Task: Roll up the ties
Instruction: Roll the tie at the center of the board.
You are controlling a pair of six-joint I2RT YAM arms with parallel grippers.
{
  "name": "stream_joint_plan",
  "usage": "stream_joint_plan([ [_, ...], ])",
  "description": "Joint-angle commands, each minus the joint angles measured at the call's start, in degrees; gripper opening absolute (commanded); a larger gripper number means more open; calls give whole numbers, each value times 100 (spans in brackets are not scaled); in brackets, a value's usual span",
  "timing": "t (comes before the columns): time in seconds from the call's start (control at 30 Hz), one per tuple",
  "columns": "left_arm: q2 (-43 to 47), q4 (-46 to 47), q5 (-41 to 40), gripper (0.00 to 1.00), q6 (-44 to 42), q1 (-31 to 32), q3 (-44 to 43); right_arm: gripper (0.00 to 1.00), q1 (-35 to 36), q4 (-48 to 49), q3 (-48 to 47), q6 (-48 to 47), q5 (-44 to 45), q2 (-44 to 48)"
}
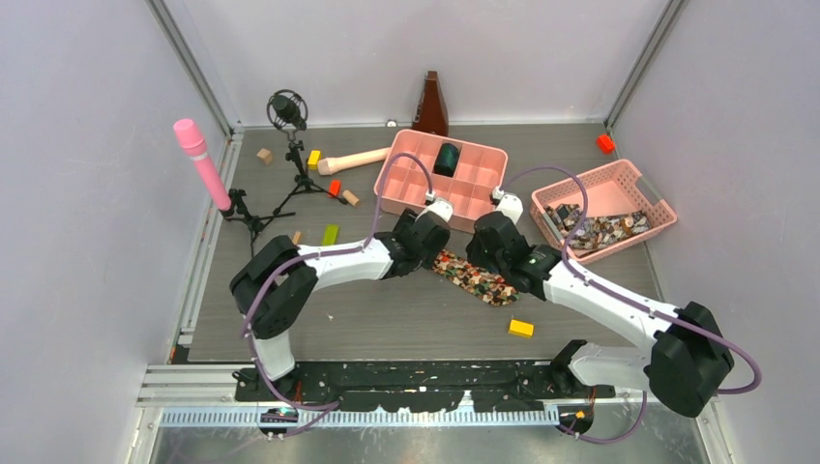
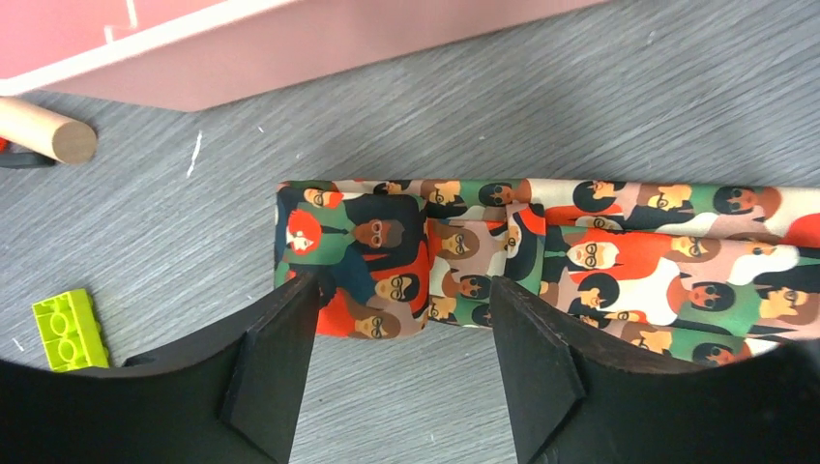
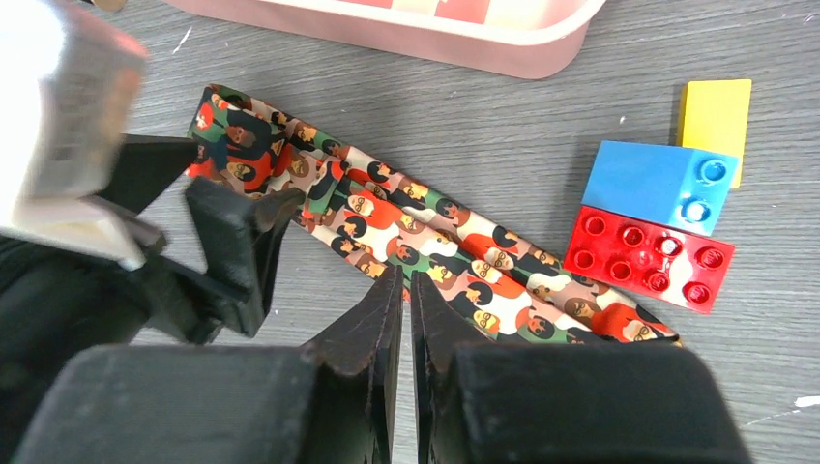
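A tie (image 1: 476,276) printed with small cartoon faces in red, orange, green and white lies flat on the grey table between my two grippers. Its left end is folded over (image 2: 353,253). My left gripper (image 2: 406,309) is open, its fingertips (image 2: 290,314) at the near edge of the folded end and straddling it. My right gripper (image 3: 406,290) is shut, its tips at the near edge of the tie (image 3: 435,256) further along; no fabric shows between the fingers. More ties (image 1: 595,230) lie in a pink basket (image 1: 646,193). A dark roll (image 1: 447,158) sits in the pink compartment tray (image 1: 387,179).
Blue (image 3: 658,184), red (image 3: 648,256) and yellow (image 3: 716,116) bricks lie just behind the tie. Another yellow brick (image 1: 521,328) is nearer. A lime brick (image 2: 68,329), a wooden cylinder (image 2: 48,130), a microphone tripod (image 1: 290,145), a pink roller (image 1: 201,159) and a metronome (image 1: 431,104) stand around.
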State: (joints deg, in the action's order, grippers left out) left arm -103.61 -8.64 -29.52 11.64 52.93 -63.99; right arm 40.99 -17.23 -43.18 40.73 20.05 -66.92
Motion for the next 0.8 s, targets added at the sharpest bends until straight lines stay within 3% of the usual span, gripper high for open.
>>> stream_joint_plan([
  [0.0,601,-110,76,68,84,-90,-231,14,-38,462,-225,109,22,-258],
  [0.17,1206,263,522,71,173,-327,150,14,-47,1038,-295,237,-324,-864],
  [0.37,1960,826,1526,73,620,-1154,827,10,-48,1908,-693,237,-1088,-1763],
  [0.63,1853,1972,3876,72,2097,-2678,1564,1,-54,2624,-1279,611,-2112,-2607],
  [0.77,1623,2242,4285,70,2242,-2849,1597,0,-57,2642,-1480,697,-2291,-2864],
])
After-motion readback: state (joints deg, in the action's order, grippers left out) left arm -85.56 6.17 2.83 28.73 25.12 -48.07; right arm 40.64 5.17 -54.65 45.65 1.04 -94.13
